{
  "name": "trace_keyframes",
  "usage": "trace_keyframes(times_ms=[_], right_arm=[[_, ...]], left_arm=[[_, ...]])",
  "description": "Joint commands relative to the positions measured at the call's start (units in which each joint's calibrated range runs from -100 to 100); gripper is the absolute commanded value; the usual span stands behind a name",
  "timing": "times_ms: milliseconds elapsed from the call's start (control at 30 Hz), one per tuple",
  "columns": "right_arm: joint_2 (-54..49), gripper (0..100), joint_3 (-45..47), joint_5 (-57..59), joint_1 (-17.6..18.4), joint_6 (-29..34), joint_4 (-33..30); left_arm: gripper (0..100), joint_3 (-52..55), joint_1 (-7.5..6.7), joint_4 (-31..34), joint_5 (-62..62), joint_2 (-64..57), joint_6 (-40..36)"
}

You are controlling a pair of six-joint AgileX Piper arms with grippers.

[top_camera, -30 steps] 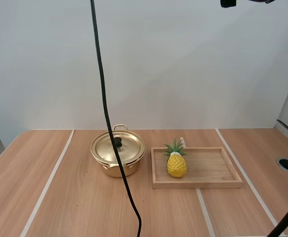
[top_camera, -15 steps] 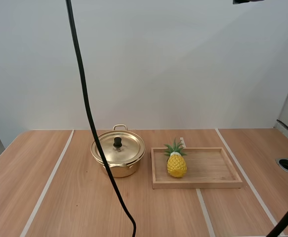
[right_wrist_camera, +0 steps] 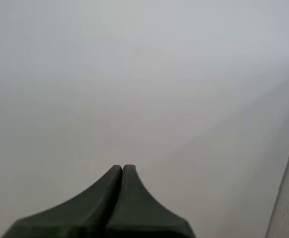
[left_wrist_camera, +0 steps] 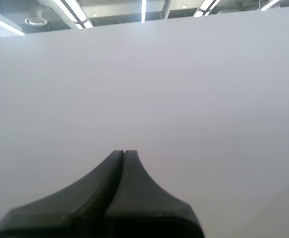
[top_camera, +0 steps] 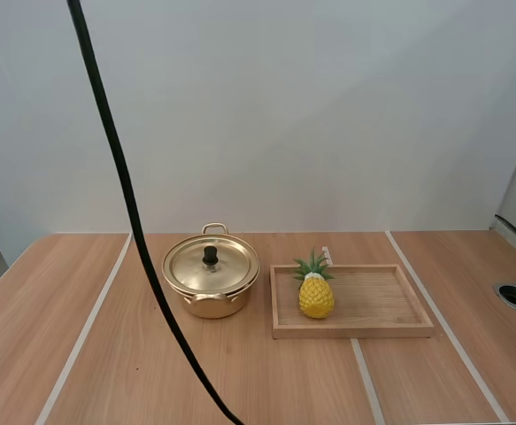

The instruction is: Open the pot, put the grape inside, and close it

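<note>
Clearly left pincer [left_wrist_camera: 124, 154] and right pincer [right_wrist_camera: 122, 169] lie closed, empty; pot [top_camera: 227, 270] beside tray [top_camera: 353, 331].

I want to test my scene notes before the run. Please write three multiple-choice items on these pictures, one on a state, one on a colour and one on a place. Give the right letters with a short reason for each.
1. In what state is the golden metal pot with its round golden lid?
A. closed, lid on it
B. open, lid off
C. tipped on its side

2. What colour is the knob on the lid?
A. red
B. white
C. black

3. Where does the yellow toy pineapple stand?
A. on top of the lid
B. in the shallow rectangular wooden tray, at the end nearer the pot
C. inside the pot

Answers:
1 A, the lid covers the pot's rim.
2 C, the knob is dark against the golden lid.
3 B, it stands upright on the tray's floor, at the end beside the pot.
</note>
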Motion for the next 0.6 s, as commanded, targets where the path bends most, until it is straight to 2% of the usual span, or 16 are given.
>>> trace_keyframes(times_ms=[0,267,567], right_arm=[[-4.01,0,4.30,-3.31,-0.19,0.23,1.69],[-12.26,0,15.76,-9.03,-0.19,0.23,1.31],[-26.46,0,28.87,-16.10,-0.19,0.23,1.43]], left_arm=[[0,7.79,-0.15,1.05,-10.63,-4.86,-0.59],[0,22.92,-0.15,1.05,-20.10,-15.76,-0.59],[0,32.20,-0.15,3.16,-24.74,-25.25,-0.59]])
